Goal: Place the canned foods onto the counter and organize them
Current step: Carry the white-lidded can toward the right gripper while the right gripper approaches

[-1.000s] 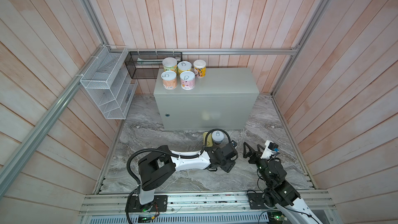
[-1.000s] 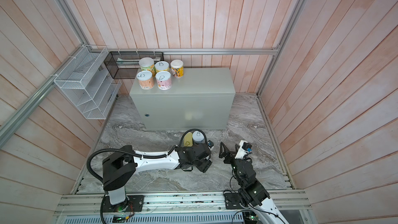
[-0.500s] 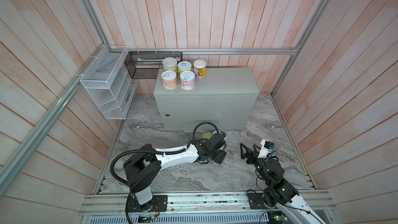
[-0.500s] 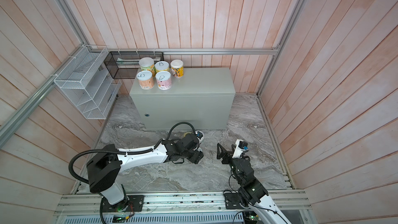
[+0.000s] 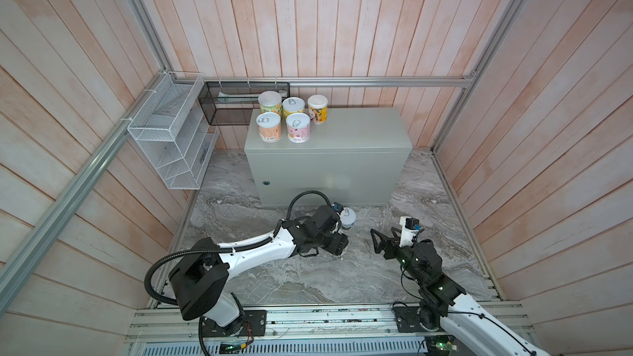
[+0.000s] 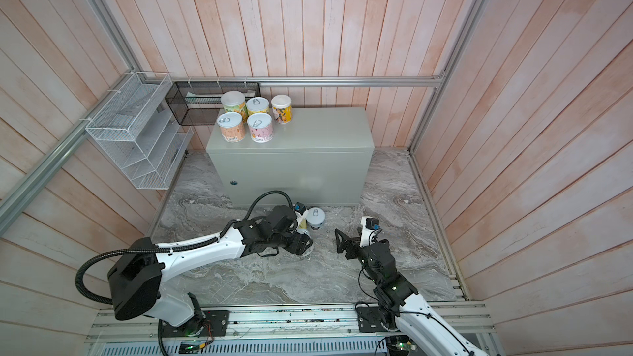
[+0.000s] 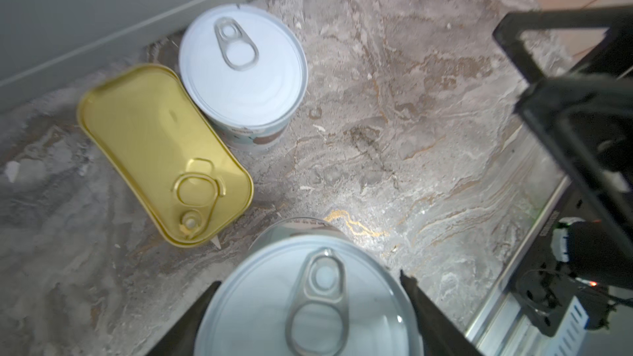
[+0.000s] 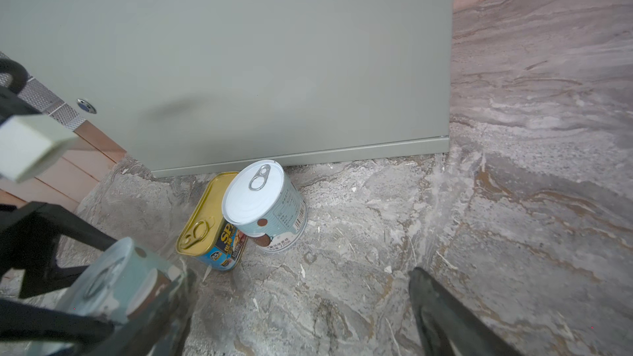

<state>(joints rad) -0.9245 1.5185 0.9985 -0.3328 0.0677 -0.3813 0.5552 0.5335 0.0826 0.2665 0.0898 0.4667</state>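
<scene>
Left gripper [image 7: 308, 279]: fingers [image 7: 195, 316] half-spread, clamped on held can [image 7: 308, 313], near floor. Right gripper [image 5: 375, 241]: wide, empty. Five cans [image 5: 298, 121] on counter [image 5: 359, 131]. Wrist views show tin [image 7: 164, 152] touching second can [image 7: 243, 73] at counter's foot; top views mostly hide tin.

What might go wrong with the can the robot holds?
The silver-lidded round can is only pinched by the left end effector; it might slip. The flat gold oblong tin and pale blue round can sit close by; a swing might knock them. Five pastel-labelled cans crowd one corner of the grey metal box; landing nearby might topple one.
</scene>
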